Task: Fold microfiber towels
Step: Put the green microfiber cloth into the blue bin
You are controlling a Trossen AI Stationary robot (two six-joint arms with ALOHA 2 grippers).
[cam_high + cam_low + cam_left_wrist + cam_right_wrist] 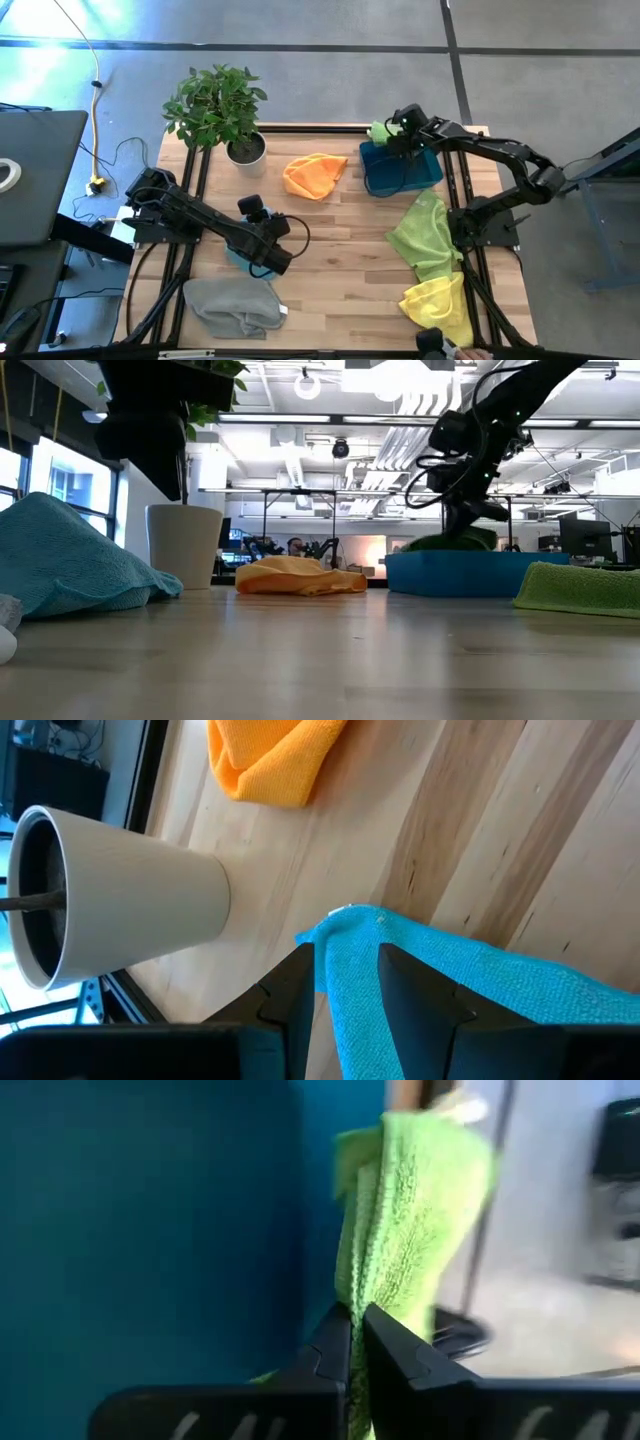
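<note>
High view – left gripper (262, 250): raised over table's left-centre, above the light blue towel (238, 255), mostly hidden under it.
High view – right gripper (392, 130): over far-left corner of the blue bin (400, 172), lime green towel (379, 131) bunched at its tip.
High view – other towels: orange towel (315, 174) at far centre by the plant pot (245, 150); green towel (425, 232) right of centre; yellow towel (443, 303) near-right; grey towel (232, 305) near-left.
Low view: blue towel heaped at left, orange one mid-table, bin w/ right arm above it, green one at far right.
Left wrist view: fingers (290, 995) partly apart, holding nothing, blue towel on the table below them; pot & orange towel beyond.
Right wrist view: fingers (325, 1345) clamped tight on a hanging strip of lime green towel, bin wall beside it.
</note>
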